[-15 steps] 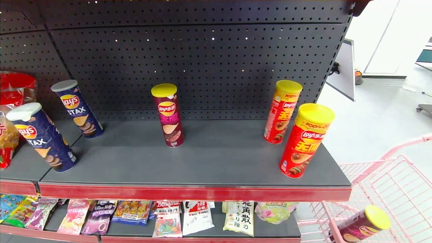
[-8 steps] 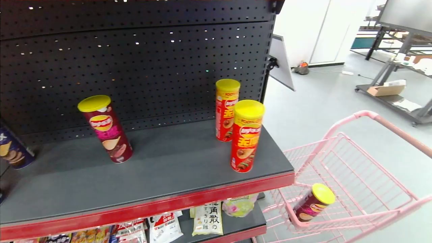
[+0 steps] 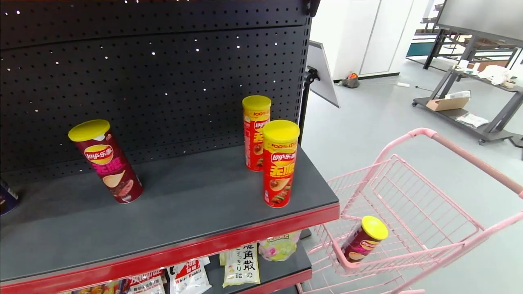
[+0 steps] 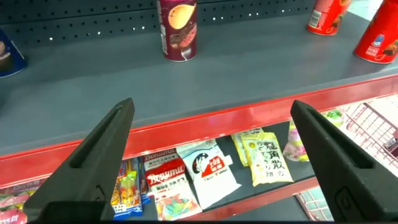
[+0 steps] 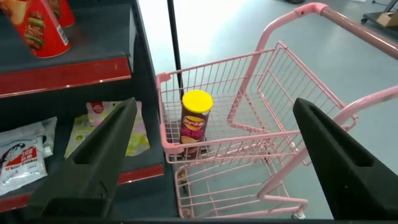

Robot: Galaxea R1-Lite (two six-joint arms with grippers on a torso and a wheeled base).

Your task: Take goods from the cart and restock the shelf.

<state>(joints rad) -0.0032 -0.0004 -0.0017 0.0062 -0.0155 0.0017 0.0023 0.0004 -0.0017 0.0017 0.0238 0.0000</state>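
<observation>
A pink wire cart [image 3: 412, 192] stands to the right of the shelf. One maroon chip can with a yellow lid [image 3: 363, 240] leans in its near corner, also the maroon can [image 5: 195, 122] in the right wrist view. On the dark shelf board [image 3: 192, 204] stand a maroon can [image 3: 107, 163] and two red cans [image 3: 280, 165] [image 3: 255, 132]. My left gripper [image 4: 211, 162] is open in front of the shelf's red edge, with nothing in it. My right gripper [image 5: 214, 155] is open above and before the cart [image 5: 280, 112], empty.
Snack bags [image 3: 241, 263] lie on the lower shelf [image 4: 261, 186]. A blue can [image 4: 7, 56] stands at the shelf's left. A grey board [image 3: 322, 73] leans out behind the shelf end. A wheeled rack [image 3: 470, 110] stands far right across open floor.
The head camera has swung to the right: the blue cans slid out on the left and the cart shows more fully. The cans themselves have not moved.
</observation>
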